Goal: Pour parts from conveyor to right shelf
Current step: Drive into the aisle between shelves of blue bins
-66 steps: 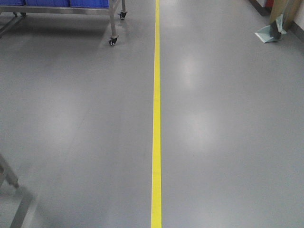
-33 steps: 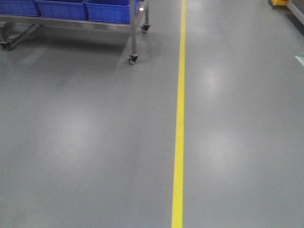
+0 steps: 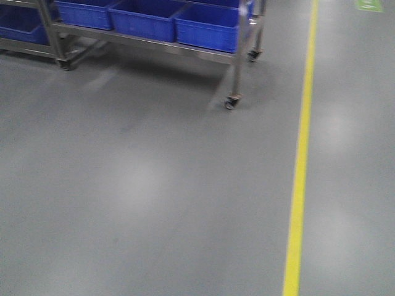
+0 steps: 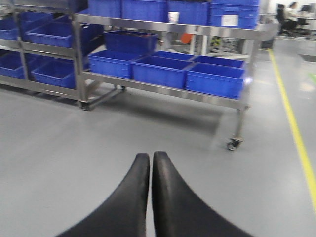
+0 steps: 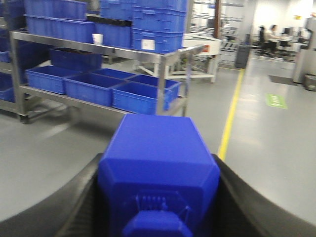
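The part (image 5: pixel 158 158), a bright-blue block with a stud on its near face, sits between the right jaws, which grip it: one black finger (image 5: pixel 74 202) hugs its left side and the other curves round its right. It fills the middle of the right wrist view, held above the grey floor (image 3: pixel 136 185).

The left jaws are closed on nothing, their two black fingers (image 4: pixel 131 197) pressed together tip to tip and pointing over bare floor.

Ahead and to the left stands the steel-framed shelf (image 3: pixel 185 52) on casters, the nearest caster (image 3: pixel 231 103) under its front right post. Its low level carries a row of blue tubs (image 3: pixel 207 28) side by side; in the wrist views more tubs stand on the top level, and a white cup (image 5: pixel 98 38) sits there too. A yellow line (image 3: pixel 299 179) runs along the floor to the right of the shelf, well apart from the caster.
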